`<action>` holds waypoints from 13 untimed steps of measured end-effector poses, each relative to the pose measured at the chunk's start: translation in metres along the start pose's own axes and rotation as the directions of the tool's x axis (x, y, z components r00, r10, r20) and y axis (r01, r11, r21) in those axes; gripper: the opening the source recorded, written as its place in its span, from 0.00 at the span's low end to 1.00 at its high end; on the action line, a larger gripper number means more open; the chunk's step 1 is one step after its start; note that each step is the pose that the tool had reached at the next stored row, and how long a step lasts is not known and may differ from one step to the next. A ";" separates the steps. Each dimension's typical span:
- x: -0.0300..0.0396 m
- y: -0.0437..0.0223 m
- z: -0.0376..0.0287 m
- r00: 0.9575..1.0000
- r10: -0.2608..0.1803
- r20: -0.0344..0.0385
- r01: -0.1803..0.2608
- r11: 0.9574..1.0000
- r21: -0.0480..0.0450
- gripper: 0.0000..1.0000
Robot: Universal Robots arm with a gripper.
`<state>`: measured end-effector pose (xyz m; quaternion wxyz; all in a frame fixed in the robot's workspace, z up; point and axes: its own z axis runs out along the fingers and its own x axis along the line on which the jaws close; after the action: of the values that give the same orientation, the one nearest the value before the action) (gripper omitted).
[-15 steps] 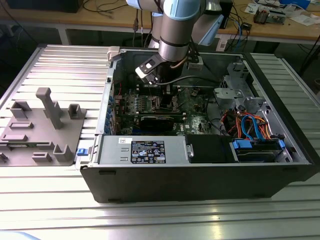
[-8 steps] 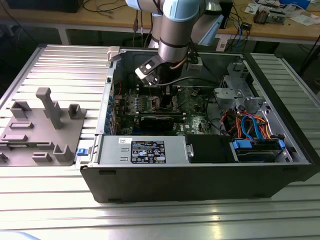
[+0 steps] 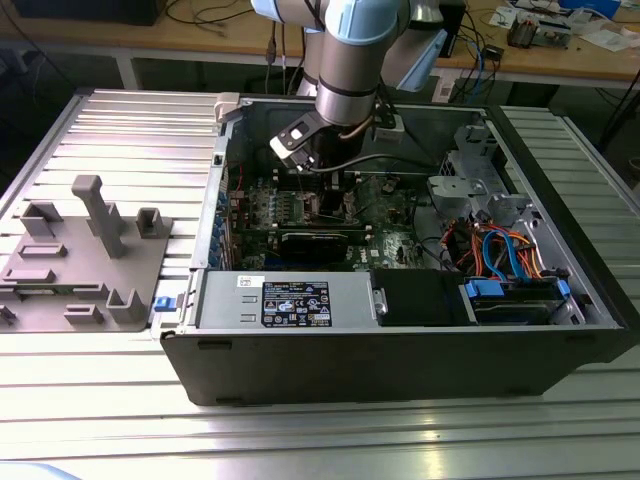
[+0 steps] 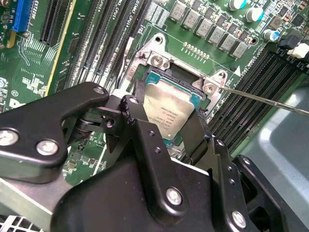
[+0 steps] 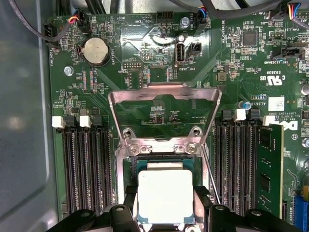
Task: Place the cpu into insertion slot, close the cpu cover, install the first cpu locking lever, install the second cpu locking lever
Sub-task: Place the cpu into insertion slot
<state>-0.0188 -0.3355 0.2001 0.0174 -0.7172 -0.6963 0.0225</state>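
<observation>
The gripper (image 4: pixel 164 120) is low over the motherboard (image 5: pixel 145 58), its two black fingers (image 4: pixel 133 113) pressed against opposite edges of the cpu (image 5: pixel 165 195), pinching the square, silver-topped chip between them. In both wrist views the chip sits squarely over the insertion slot (image 5: pixel 163 163), with the socket's rim showing around its free edges. Whether it is fully seated or held just above the contacts cannot be told.

Just beyond the socket, the cpu cover (image 5: pixel 164 90) is flipped open on its hinge, with bare green board visible through its square window. A thin metal locking lever (image 4: pixel 263 100) sticks out from a corner of the socket, unlatched. Rows of black memory slots (image 5: pixel 87 164) flank the socket on both sides.

In the exterior view the robot arm (image 3: pixel 350 90) reaches down into an open computer case (image 3: pixel 400 360) lying on a ribbed metal table (image 3: pixel 120 130).

Judging by this, the first step is at or near its end. The cover is not yet closed and neither lever appears installed.
</observation>
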 end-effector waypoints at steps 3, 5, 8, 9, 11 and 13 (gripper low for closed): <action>0.0003 0.0000 0.0002 1.000 0.000 0.000 0.000 1.000 0.000 0.54; 0.0003 0.0000 0.0007 1.000 0.000 0.000 0.000 1.000 0.000 0.54; 0.0003 0.0000 0.0011 1.000 0.000 0.000 0.000 1.000 0.000 0.54; 0.0003 0.0000 0.0012 1.000 0.000 0.000 0.000 1.000 0.000 0.54; 0.0004 0.0000 0.0012 1.000 0.000 0.000 0.000 1.000 0.000 0.54; 0.0004 0.0000 0.0013 1.000 0.000 0.000 0.000 1.000 0.000 0.54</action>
<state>-0.0188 -0.3351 0.1988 0.0174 -0.7172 -0.6963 0.0226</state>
